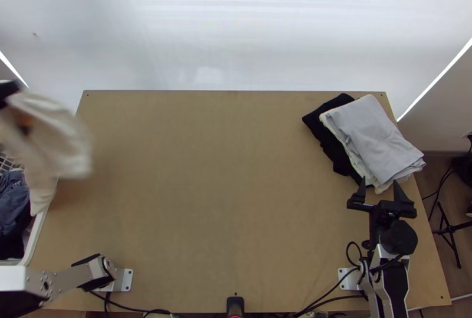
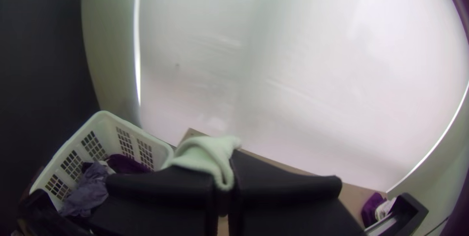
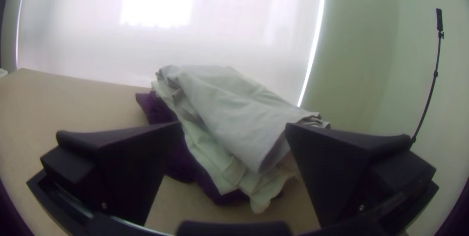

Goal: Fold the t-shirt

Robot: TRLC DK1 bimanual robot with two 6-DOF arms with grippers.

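Left gripper (image 2: 223,181): nearest us in the left wrist view, its wide black fingers pressed together on a gathered bit of cream cloth.
Cream cloth t-shirt (image 1: 59,141): we see it hanging bunched from that grip at the left edge of the top view, its lower end by the basket and the table edge.
Light wooden table (image 1: 206,188): we judge the step in hand to be bringing the shirt over from the basket, with no fold made. Next we would need to carry it toward mid-frame, lower it and spread it flat; it could land crumpled from a single grip.
White plastic basket (image 2: 105,133): lower left of the left wrist view, grid-holed walls, with a blue-grey cloth (image 2: 88,189) and a dark purple cloth (image 2: 127,163) loose inside.
Folded stack (image 1: 371,132): right of the top view, pale grey on cream on dark.
Right gripper (image 3: 234,127): fingers well apart at the stack's near end, nothing between the tips that we would call held.
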